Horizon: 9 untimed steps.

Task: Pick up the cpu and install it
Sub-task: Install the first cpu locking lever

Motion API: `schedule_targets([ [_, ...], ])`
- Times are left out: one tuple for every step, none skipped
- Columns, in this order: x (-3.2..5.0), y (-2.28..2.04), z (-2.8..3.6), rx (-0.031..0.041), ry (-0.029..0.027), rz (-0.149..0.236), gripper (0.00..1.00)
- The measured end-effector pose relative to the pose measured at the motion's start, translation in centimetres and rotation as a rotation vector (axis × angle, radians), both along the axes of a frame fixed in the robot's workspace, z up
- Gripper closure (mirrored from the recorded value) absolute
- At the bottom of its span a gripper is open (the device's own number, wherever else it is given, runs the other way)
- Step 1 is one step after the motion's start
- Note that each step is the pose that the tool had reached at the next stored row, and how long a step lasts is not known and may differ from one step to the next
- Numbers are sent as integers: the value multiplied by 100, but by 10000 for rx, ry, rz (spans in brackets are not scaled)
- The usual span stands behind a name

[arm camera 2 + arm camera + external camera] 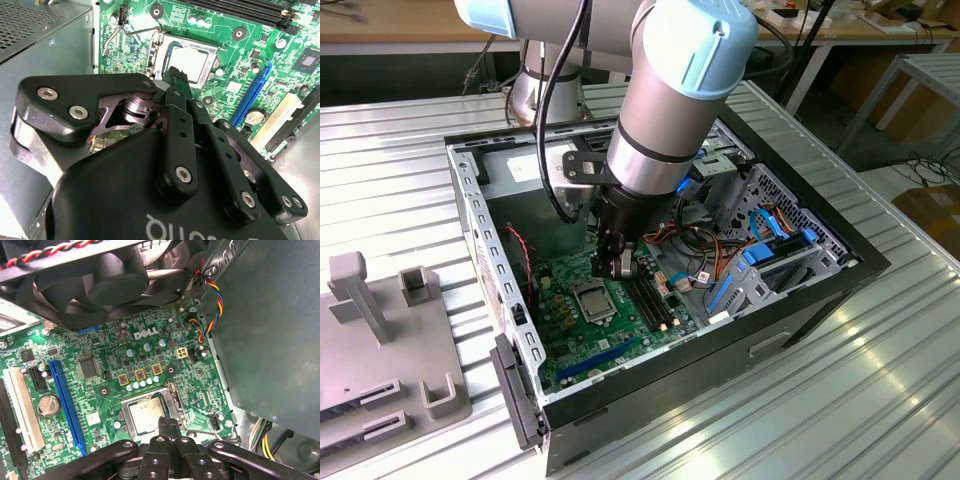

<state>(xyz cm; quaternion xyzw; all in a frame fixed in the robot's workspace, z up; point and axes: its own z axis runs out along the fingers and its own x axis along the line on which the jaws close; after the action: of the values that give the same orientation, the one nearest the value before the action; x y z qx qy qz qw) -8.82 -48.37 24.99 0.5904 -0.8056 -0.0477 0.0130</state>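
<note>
Ribbed bare metal makes up the table (pixel 880 380), and on it lies the open black computer case (pixel 820 300) with its side panel off, its walls rising on all sides of the cavity. The grey and pale blue robot arm (pixel 670 90) reaches down into that cavity from above, passing between the case's silver inner frame (pixel 480 230) on the exterior view's left and the drive cage (pixel 790 235) with its blue cables on the exterior view's right. At the bottom sits the green motherboard (pixel 100 375), with a long blue slot (pixel 65 405) along one side and a dark fan (pixel 100 285) with red and black leads hanging over its far edge. The gripper (pixel 177 75) hangs just above the board beside the socket, its two black fingertips (pixel 167 425) pressed together with nothing between them. The cpu (pixel 147 416) lies flat in its socket (pixel 162 42), its silver lid facing up, and the socket's thin wire lever (pixel 115 37) stands out to one side. In both wrist views the fingertips end just at the socket's rim, apart from the grey case wall (pixel 270 330).
</note>
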Motion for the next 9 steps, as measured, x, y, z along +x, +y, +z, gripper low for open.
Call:
schedule_targets([
  [11,0,-1,0,0,0,89],
  [33,-1,-1,-1,-9,1,89],
  [62,3,-1,0,-45,8,89],
  [72,5,0,-2,-79,15,89],
  [85,7,-1,0,-109,20,89],
  [101,9,-1,1,-136,27,89],
  [116,10,-1,2,-158,31,89],
  [136,11,-1,8,-174,35,89],
  [154,11,0,19,-182,38,89],
])
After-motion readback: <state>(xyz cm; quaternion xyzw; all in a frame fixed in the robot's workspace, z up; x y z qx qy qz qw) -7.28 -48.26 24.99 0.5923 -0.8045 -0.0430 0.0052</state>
